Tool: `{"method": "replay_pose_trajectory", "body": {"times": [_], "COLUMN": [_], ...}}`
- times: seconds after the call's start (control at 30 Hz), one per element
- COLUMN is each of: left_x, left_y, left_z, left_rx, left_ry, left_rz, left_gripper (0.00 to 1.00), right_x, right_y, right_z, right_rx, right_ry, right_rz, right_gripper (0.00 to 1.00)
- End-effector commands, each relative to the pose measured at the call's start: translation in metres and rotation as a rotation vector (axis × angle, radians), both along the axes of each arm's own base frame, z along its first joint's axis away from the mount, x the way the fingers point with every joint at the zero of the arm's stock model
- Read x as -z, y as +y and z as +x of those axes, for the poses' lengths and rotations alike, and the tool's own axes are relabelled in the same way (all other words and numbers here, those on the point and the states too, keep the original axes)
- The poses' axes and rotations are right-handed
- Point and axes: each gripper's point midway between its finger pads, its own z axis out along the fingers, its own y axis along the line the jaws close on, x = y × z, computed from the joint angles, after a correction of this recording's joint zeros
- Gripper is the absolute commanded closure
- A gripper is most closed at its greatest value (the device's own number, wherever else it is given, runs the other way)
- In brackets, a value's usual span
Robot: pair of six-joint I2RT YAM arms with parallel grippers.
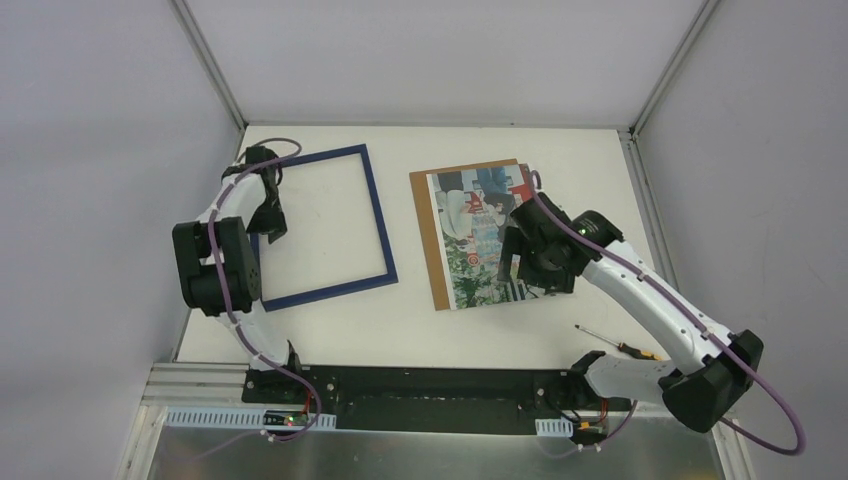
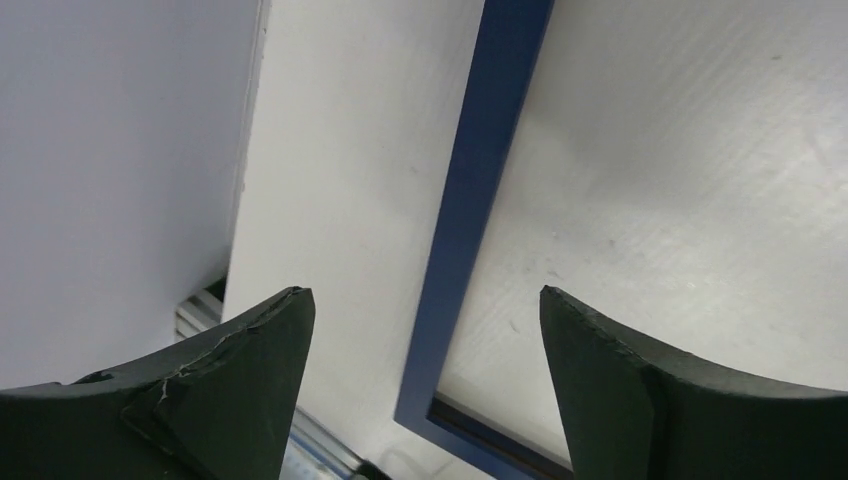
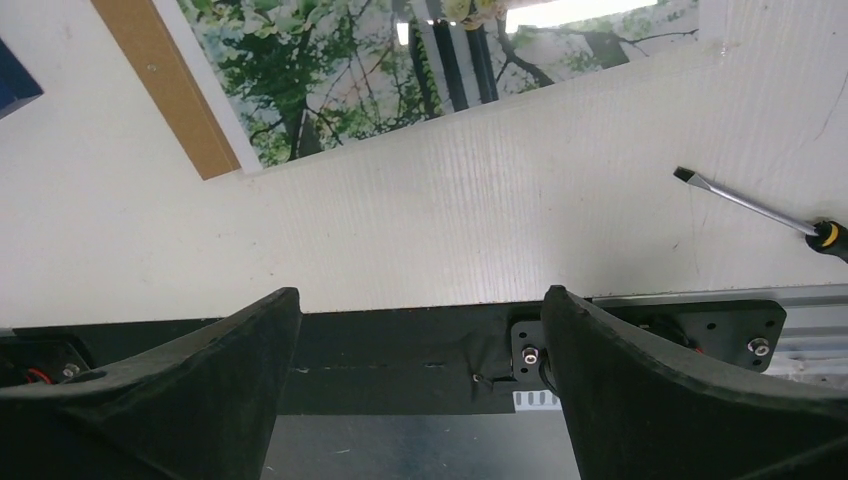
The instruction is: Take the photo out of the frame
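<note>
the left fingers [image 2: 230, 400] were open over the empty blue frame [image 1: 383, 225] at the upper left, holding nothing. the right fingers [image 3: 200, 400] were open too, i think because the photo [image 1: 470, 250] lay out on its board [image 1: 431, 235], middle right.

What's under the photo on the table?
A brown backing board, showing only as strips along the photo at its left and far edges; the rest is covered.

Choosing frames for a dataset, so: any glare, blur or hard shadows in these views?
Top external: even light, soft shadows only, the frame sharp. Left wrist: frame edge crisp, no glare. Right wrist: a bright glare patch on the photo at the top edge; the screwdriver in focus.
</note>
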Motion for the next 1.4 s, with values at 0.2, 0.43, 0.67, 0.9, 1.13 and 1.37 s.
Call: {"method": "replay_pose_trajectory", "body": {"times": [0.2, 0.43, 0.67, 0.9, 1.13, 1.37], "left_x": [-0.071, -0.075, -0.066, -0.036, -0.03, -0.009], "left_y": [-0.17, -0.371, -0.466, -0.482, -0.487, -0.492], "left_z": [0.01, -0.007, -0.053, -0.074, -0.07, -0.063], "left_rx": [0.055, 0.389, 0.569, 0.598, 0.562, 0.506], "left_ry": [-0.354, -0.348, -0.192, -0.109, -0.105, -0.041], "left_rz": [-0.514, -0.999, -1.211, -1.244, -1.245, -1.23], "left_gripper": [0.17, 0.18, 0.19, 0.2, 0.2, 0.22], "right_x": [0.017, 0.044, 0.065, 0.083, 0.085, 0.09], "right_y": [-0.018, -0.046, -0.076, -0.103, -0.12, -0.135], "right_z": [0.033, 0.057, 0.054, 0.048, 0.048, 0.07], "right_rx": [0.094, 0.25, 0.38, 0.484, 0.51, 0.578], "right_ry": [0.106, 0.19, 0.239, 0.241, 0.241, 0.256], "right_rz": [0.089, 0.191, 0.259, 0.273, 0.192, 0.157], "right_gripper": [0.02, 0.04, 0.08, 0.06, 0.03, 0.01]}}
